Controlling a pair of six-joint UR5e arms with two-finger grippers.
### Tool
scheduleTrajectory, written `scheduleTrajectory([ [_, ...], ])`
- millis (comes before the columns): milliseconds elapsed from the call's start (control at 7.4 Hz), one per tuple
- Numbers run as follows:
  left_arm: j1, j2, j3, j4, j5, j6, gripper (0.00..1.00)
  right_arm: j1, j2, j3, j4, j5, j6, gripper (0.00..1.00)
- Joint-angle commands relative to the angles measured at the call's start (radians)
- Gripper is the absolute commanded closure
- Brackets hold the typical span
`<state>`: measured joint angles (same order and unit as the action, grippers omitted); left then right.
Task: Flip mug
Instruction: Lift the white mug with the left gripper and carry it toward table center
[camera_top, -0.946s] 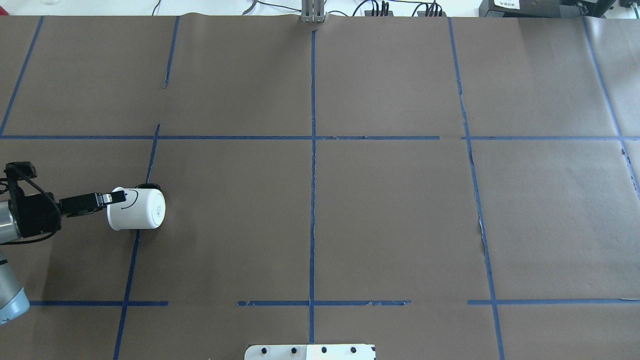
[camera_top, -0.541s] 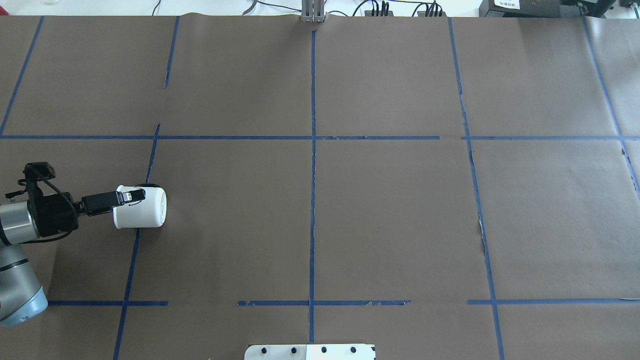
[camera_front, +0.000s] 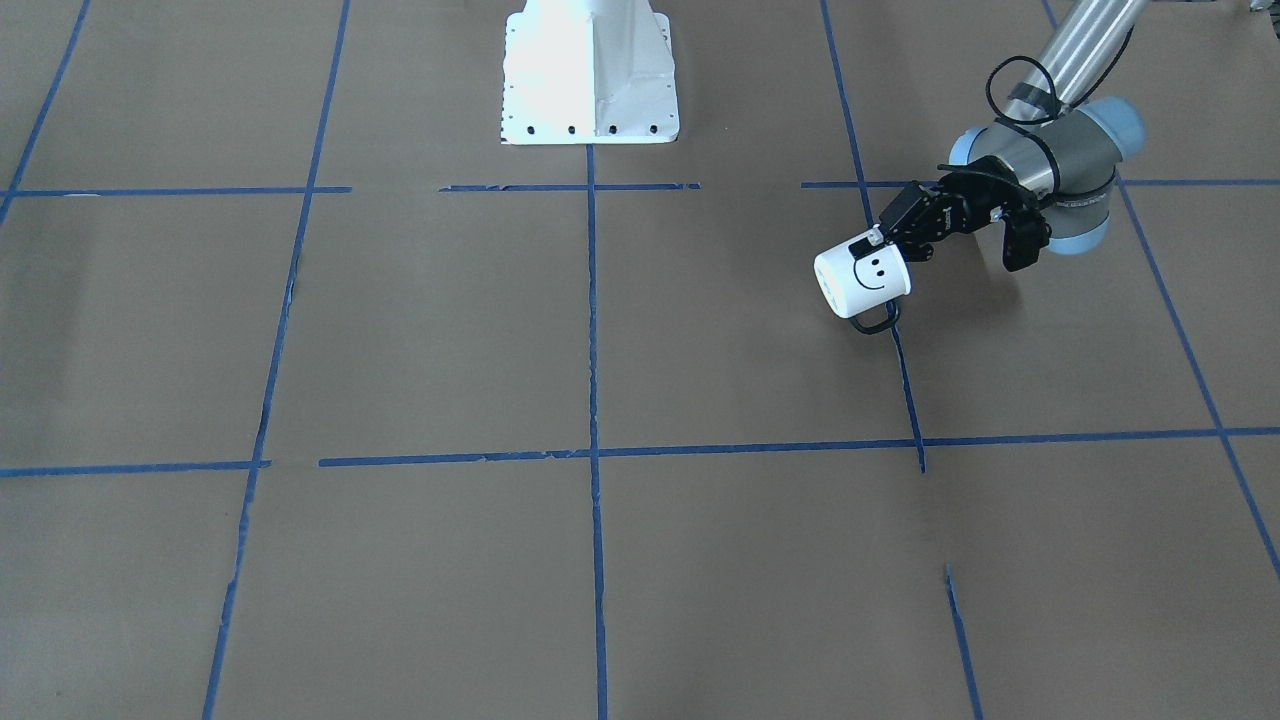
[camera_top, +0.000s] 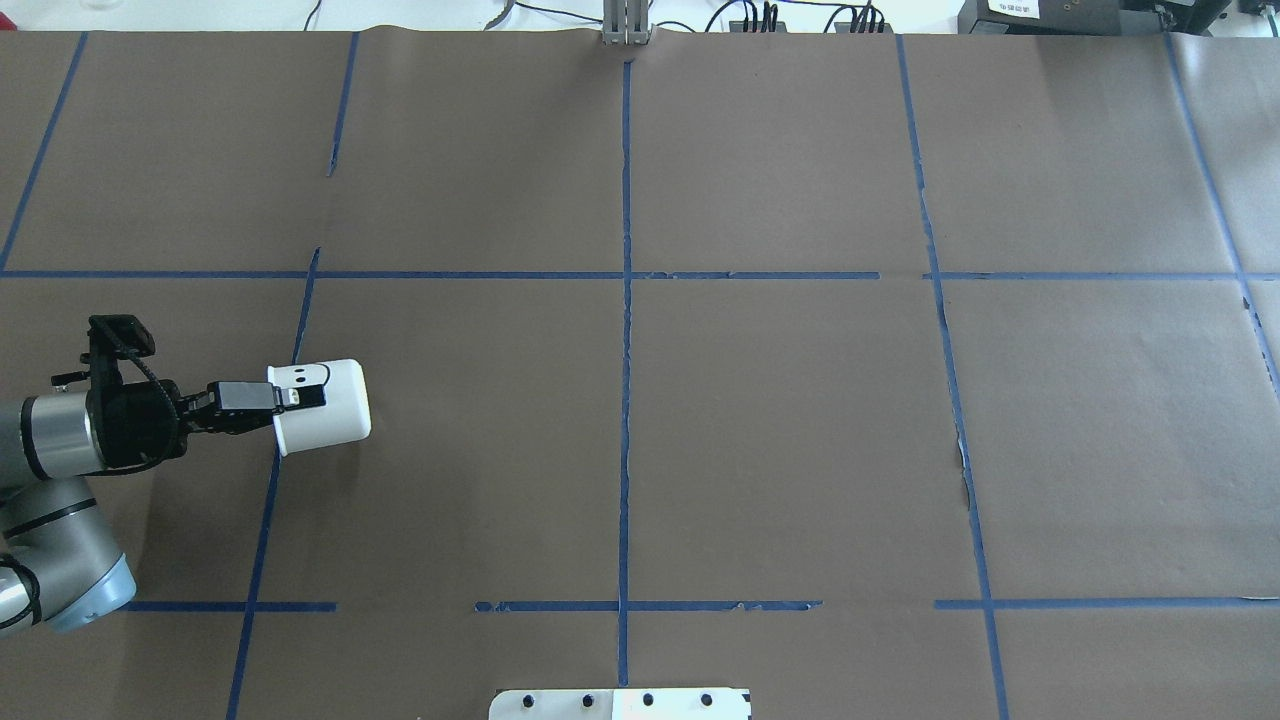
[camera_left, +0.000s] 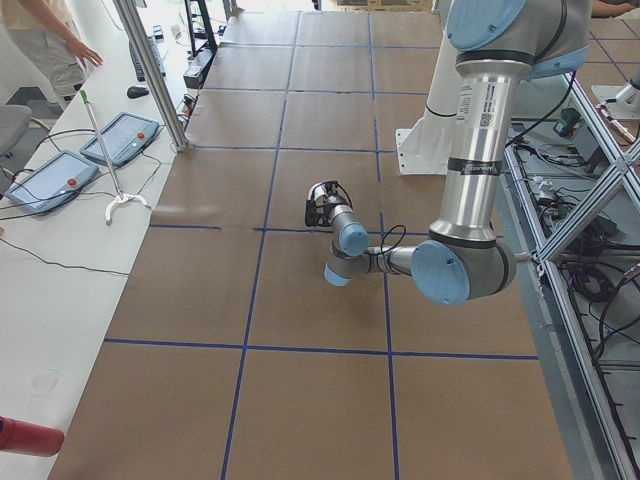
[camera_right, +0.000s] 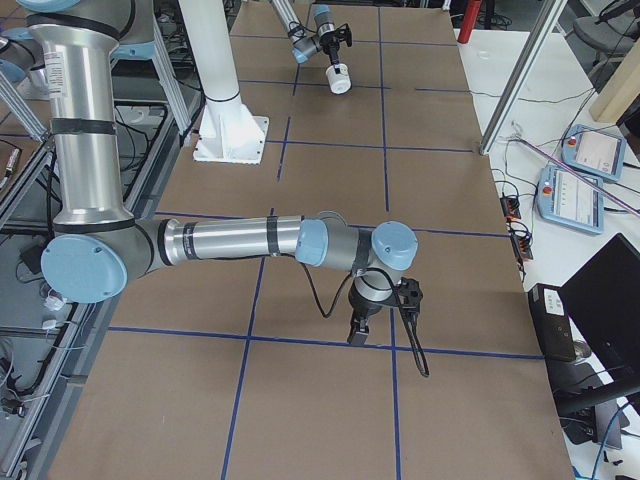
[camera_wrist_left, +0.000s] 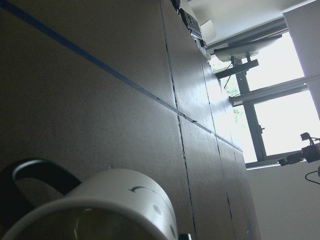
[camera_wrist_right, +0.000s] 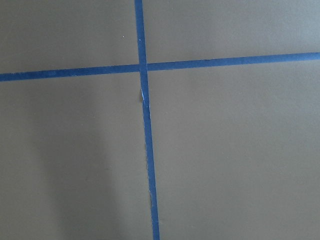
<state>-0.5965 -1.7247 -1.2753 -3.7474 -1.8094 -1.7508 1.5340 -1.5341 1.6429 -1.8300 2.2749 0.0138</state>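
Left claw (camera_top: 297, 399): clenched on the mug (camera_top: 330, 415) at its rim, one finger on the outer wall, reaching in from 9 o'clock in the overhead view.
Mug position: at the 9 o'clock side of the table (camera_top: 780, 420), held on its side, base toward 3 o'clock, mouth toward the claw.
Mug face: drawn smile turned to 12 o'clock, with the black handle (camera_front: 877, 322) underneath.
Mug and table: touching or apart, cannot tell.
Right claw (camera_right: 356, 338): pointing down over a blue tape crossing (camera_wrist_right: 141, 66), well apart from the mug; released or clenched, cannot tell.
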Motion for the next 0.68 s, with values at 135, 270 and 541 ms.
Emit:
scheduleTrajectory([
  [135,-0.08,-0.056,-0.105,0.274,-0.176,-0.062,1.0,0.0,0.0,0.0,0.0,0.0,0.0,0.0],
  [270,-0.129,-0.075,-0.198,0.495,-0.255,-0.058,1.0,0.0,0.0,0.0,0.0,0.0,0.0,0.0],
  [541,-0.157,-0.169,-0.312,0.94,-0.297,-0.02,1.0,0.0,-0.001,0.0,0.0,0.0,0.0,0.0],
])
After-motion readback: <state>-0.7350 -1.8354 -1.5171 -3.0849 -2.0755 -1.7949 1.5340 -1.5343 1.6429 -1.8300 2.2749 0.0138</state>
